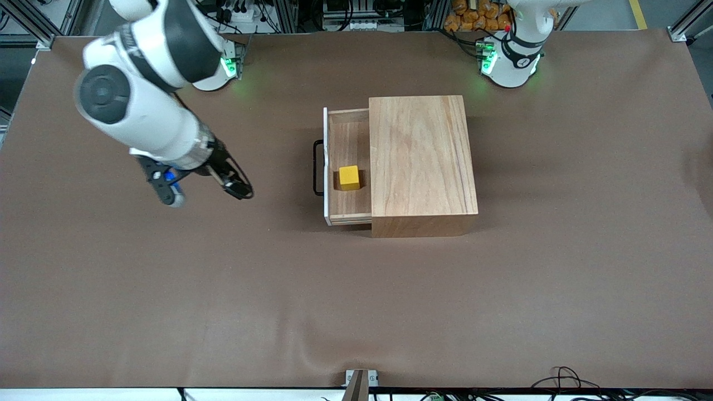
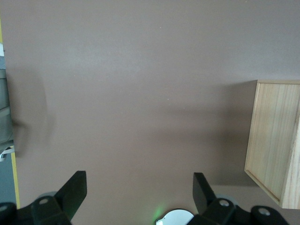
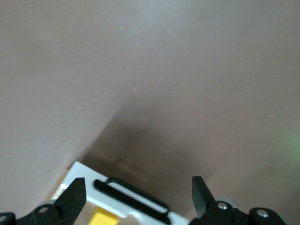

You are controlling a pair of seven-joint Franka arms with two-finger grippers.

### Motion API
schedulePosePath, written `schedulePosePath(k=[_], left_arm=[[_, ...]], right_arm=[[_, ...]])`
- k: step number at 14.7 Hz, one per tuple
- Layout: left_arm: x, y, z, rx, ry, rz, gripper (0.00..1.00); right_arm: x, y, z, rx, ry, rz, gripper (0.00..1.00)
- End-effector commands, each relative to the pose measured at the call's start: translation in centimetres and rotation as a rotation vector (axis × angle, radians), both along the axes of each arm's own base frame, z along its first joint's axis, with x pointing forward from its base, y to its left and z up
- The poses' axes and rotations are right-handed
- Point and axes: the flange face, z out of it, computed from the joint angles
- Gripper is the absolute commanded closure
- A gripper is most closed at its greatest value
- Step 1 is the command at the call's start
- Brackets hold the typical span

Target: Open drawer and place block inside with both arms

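**Block in the open drawer, both my claws empty**

Brown matting covers the whole table (image 1: 356, 306), and from the front camera I see the light-wood box (image 1: 421, 161) sitting near the middle of it. Its drawer (image 1: 348, 167) is pulled out toward my right arm's end of the table, white front edge and black bar handle (image 1: 317, 167) leading. The yellow block (image 1: 349, 177) rests inside the drawer on its wooden floor, close to the mouth of the box. My right gripper (image 1: 203, 186) hangs over bare matting, well apart from the handle, fingers spread with nothing between them. Of my left arm only the base (image 1: 509, 61) and lower links show at the top of that view; it waits there.

Through my left wrist camera, my left gripper (image 2: 139, 194) is over bare matting, its two fingers (image 2: 75, 192) wide apart and empty. One corner of the box (image 2: 274, 140) sits off to the side.

Through my right wrist camera, my right gripper (image 3: 138, 196) shows its fingers (image 3: 76, 194) parted and empty too. Between them lie the drawer's white front (image 3: 82, 178), the black handle (image 3: 133, 199) and a sliver of the yellow block (image 3: 104, 219).
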Motion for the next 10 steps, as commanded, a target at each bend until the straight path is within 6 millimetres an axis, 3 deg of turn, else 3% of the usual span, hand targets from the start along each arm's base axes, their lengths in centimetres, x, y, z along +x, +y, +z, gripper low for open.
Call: schedulePosePath(k=[1,7,10], left_arm=[[-0.6,-0.1,0.1,-0.006,-0.013,-0.039,0.00],[-0.4,-0.3,0.1,-0.020,-0.020,-0.052,0.00],[-0.5,-0.4,0.3,-0.017,-0.024,-0.055,0.00]], right_arm=[[-1.3,-5.1,2.9,0.051,0.007,0.163,0.00],[-3.1,-15.7,7.6,0.118,-0.053,0.440,0.00],[-3.1,-20.1,8.4,0.138,-0.103,0.581,0.00]])
